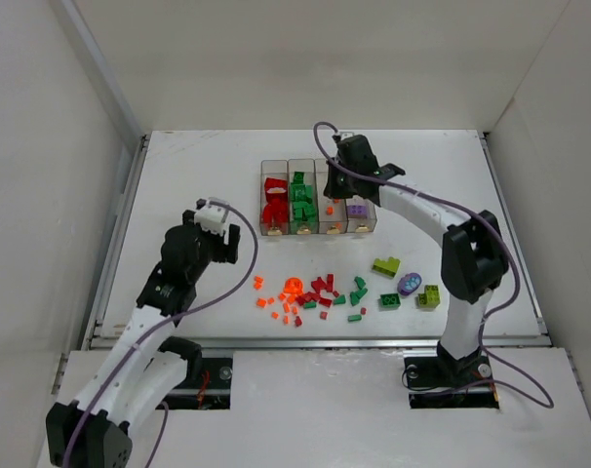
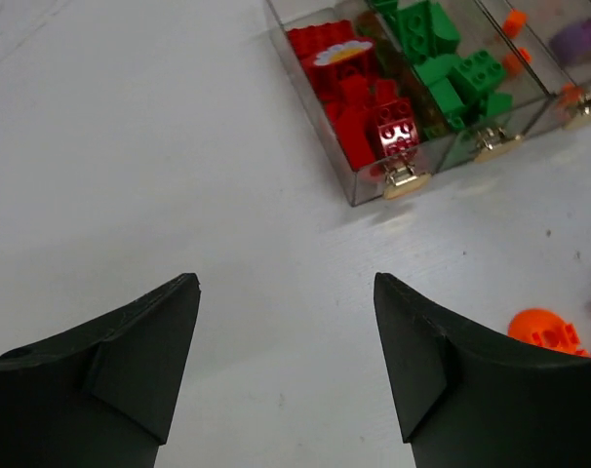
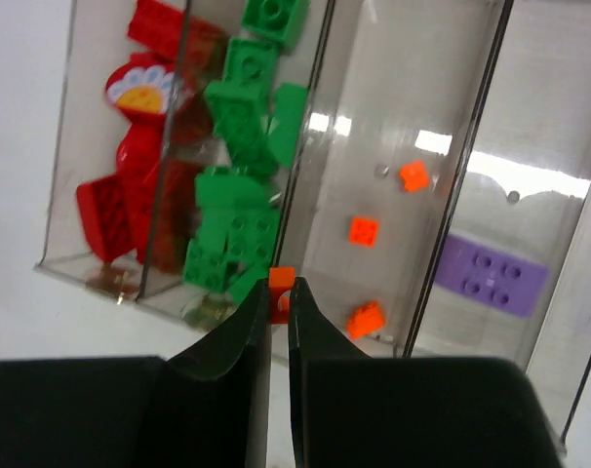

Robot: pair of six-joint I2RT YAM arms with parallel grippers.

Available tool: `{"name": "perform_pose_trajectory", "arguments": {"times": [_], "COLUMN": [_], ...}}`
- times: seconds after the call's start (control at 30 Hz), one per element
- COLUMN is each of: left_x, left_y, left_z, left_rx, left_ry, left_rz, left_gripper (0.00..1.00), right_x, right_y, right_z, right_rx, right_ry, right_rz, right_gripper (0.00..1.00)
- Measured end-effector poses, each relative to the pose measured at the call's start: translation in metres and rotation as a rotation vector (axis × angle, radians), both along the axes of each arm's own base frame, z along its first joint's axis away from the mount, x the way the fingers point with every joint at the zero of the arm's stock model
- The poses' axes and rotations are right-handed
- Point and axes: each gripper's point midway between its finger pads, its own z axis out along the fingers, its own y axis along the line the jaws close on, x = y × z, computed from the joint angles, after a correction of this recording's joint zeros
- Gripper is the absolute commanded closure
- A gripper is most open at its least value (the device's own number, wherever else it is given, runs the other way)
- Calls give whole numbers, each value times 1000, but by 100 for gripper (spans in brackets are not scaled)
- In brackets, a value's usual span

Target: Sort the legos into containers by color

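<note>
Four clear containers (image 1: 332,185) stand joined in a row at mid-table. They hold red legos (image 3: 130,195), green legos (image 3: 232,185), small orange bits (image 3: 363,230) and a purple brick (image 3: 491,275). My right gripper (image 3: 280,285) hovers over the near end of the row, by the wall between the green and orange bins, shut on a tiny orange lego (image 3: 281,278). My left gripper (image 2: 286,283) is open and holds nothing, over bare table left of the containers (image 2: 374,190). Loose legos (image 1: 320,288) lie scattered nearer the arms.
Among the loose pieces are a round orange part (image 1: 292,286), a lime-yellow brick (image 1: 385,265), a purple oval (image 1: 410,284), a green brick (image 1: 389,300) and a lime-green one (image 1: 429,295). White walls enclose the table.
</note>
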Motion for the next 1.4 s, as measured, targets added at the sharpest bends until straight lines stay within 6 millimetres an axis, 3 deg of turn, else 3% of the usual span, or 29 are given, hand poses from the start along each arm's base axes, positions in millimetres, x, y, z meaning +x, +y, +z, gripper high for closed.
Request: {"name": "perform_pose_trajectory", "arguments": {"times": [0.1, 0.3, 0.5, 0.67, 0.93, 1.2, 1.4], "left_x": [5, 1, -22, -24, -35, -44, -44], "left_y": [-18, -39, -46, -53, -64, -85, -74], "left_z": [0, -23, -63, -82, -96, -116, -136], "left_rx": [158, 516, 789, 860, 917, 944, 973], "left_ry": [46, 80, 70, 75, 34, 63, 146], "left_rz": [-179, -597, -1053, -1312, -1527, -1676, -1707], "left_gripper": [25, 25, 27, 32, 35, 54, 56], "right_x": [23, 28, 32, 38, 40, 28, 18], "right_y": [-2, -9, -10, -9, -15, -20, -24], "right_z": [-16, -59, -57, -48, -37, -6, -16], "right_rx": [-22, -89, -98, -104, -99, -71, -74], "right_ry": [26, 115, 103, 71, 50, -13, 0], "right_rz": [-33, -55, -51, -29, -12, 28, 41], "right_gripper": [100, 65, 44, 44, 44, 44, 44]}}
